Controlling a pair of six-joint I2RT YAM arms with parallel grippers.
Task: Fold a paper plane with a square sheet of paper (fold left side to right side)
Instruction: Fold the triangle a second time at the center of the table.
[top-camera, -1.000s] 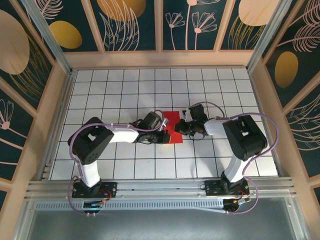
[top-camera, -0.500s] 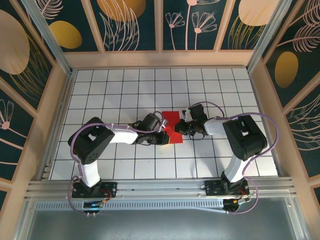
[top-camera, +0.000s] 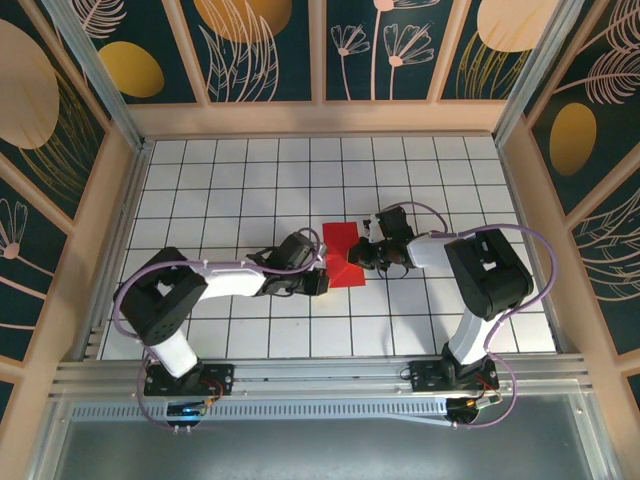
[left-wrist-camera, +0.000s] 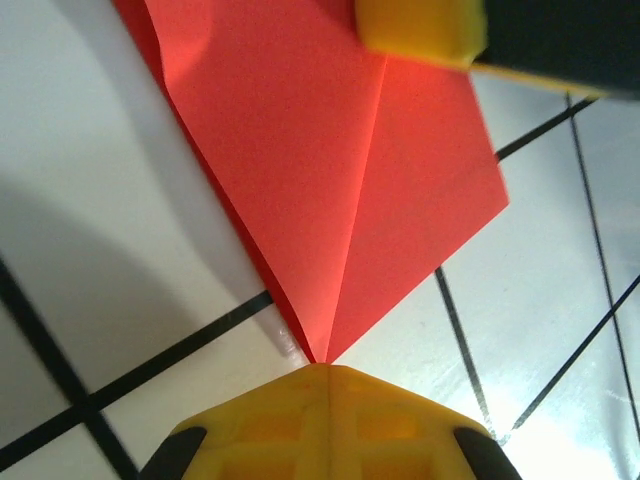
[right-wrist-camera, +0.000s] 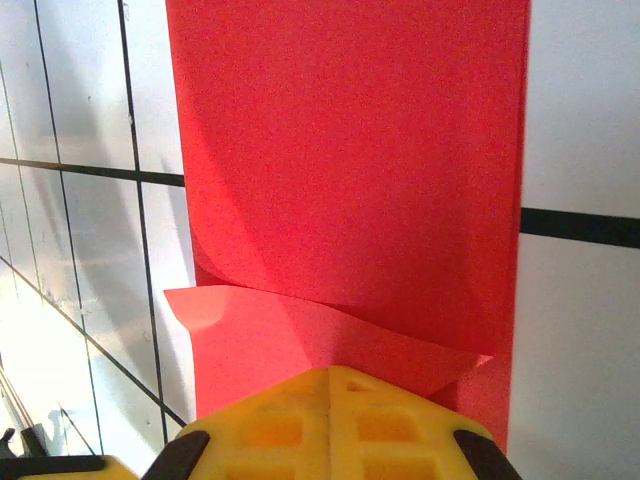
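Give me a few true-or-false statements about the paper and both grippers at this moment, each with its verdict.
1. The red sheet lies near the middle of the gridded table, with the left gripper and the right gripper both reaching it. True.
2. Both grippers stand wide open. False: both are shut.
3. The sheet lies flat and uncreased. False: the left wrist view shows a crease running up from its pointed corner, and the right wrist view shows a raised flap.
4. In the left wrist view, the sheet's pointed corner sits right at the left gripper's fingertips. True.
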